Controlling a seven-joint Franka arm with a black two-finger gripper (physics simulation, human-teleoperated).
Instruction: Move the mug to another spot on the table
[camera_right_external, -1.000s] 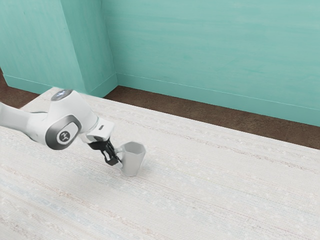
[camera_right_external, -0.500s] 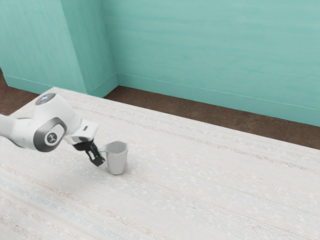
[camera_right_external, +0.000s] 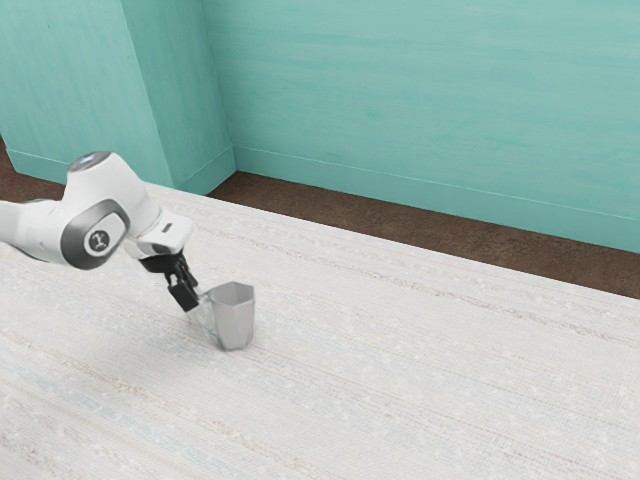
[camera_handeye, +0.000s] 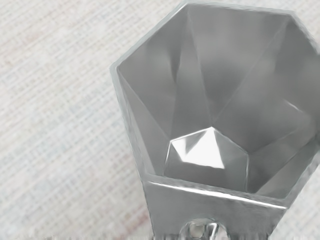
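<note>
Teal walls (camera_right_external: 420, 90) and a strip of brown floor (camera_right_external: 450, 235) back the pale table (camera_right_external: 430, 380) in the exterior view. Our white arm (camera_right_external: 95, 220) reaches in from that view's left. Its black fingers (camera_right_external: 186, 298) sit at the handle side of the grey faceted mug (camera_right_external: 232, 318), which stands upright on the table. Whether they clamp the handle or stand apart, we cannot tell. In the wrist view we look down into the mug (camera_handeye: 210, 100), its handle (camera_handeye: 200, 231) nearest our hand, with bare table (camera_handeye: 55, 125) alongside.

Our wrist view crops the mug (camera_handeye: 210, 100) at its rim and blurred handle (camera_handeye: 200, 231); the exterior view's left edge crops our arm (camera_right_external: 95, 225).
</note>
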